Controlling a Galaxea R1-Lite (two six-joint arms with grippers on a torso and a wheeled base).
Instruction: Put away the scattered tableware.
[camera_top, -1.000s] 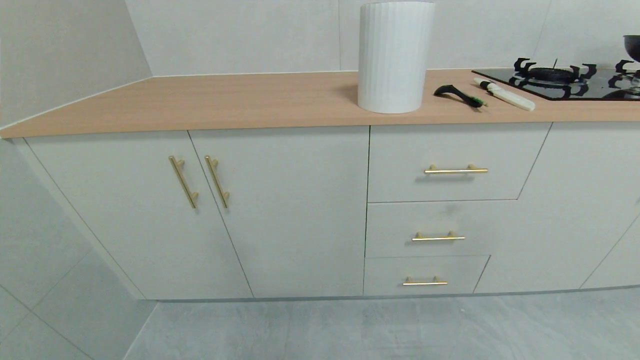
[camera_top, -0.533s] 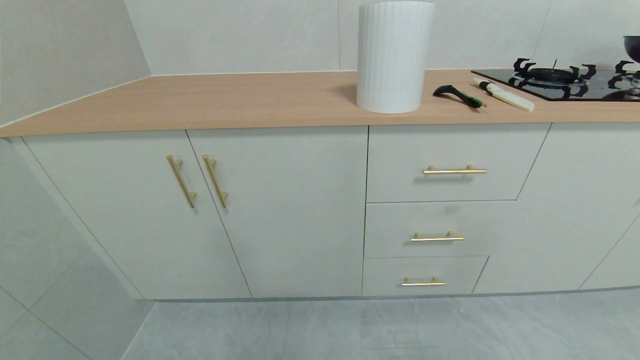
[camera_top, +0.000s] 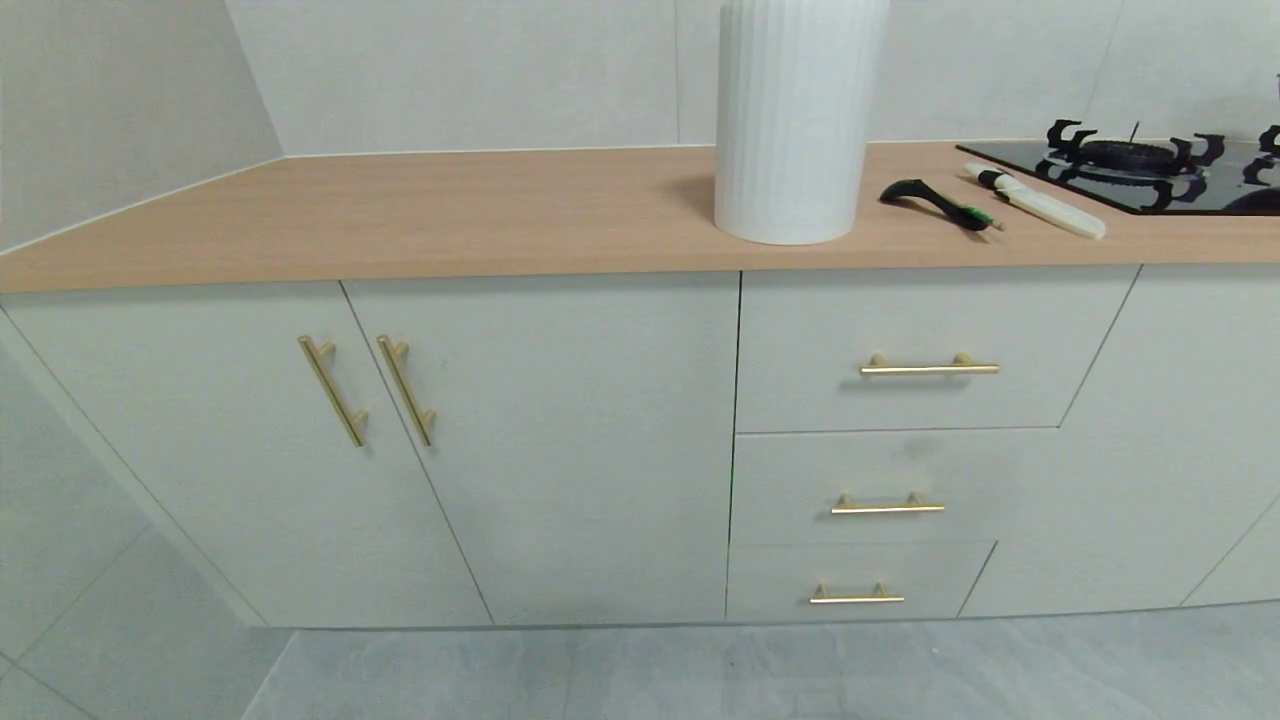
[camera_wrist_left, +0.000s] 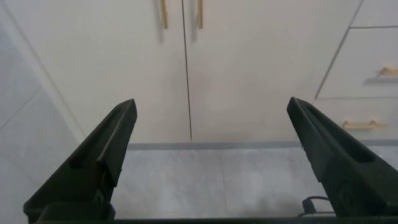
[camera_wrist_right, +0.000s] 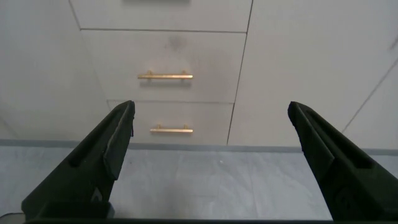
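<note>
the scattered tableware lies on the countertop (camera_top: 450, 215): a black-handled utensil (camera_top: 925, 198) and, just beside it, a long white knife-like piece (camera_top: 1040, 200), both between the tall ribbed white container (camera_top: 795, 120) and the stove (camera_top: 1130, 165). both look light, stiff and thin, lying flat, so they will probably be hard to pinch off the board; the thicker handle end of each seems the safest hold, and the smooth white piece may slip or roll. the left gripper (camera_wrist_left: 210, 106) has its fingers spread wide and holds nothing; between its fingers runs the seam of the two cabinet doors (camera_wrist_left: 186, 62). the right gripper (camera_wrist_right: 210, 107) is equally wide and empty, with the two lower drawer handles (camera_wrist_right: 165, 76) between its fingers, nearer one finger than the other. the tableware sits well above and beyond both sets of fingers. it lies near the counter's front edge, so a nudge could push it off; the stove grate and the container hem it in on either side, with open board farther along towards the left fingers.
</note>
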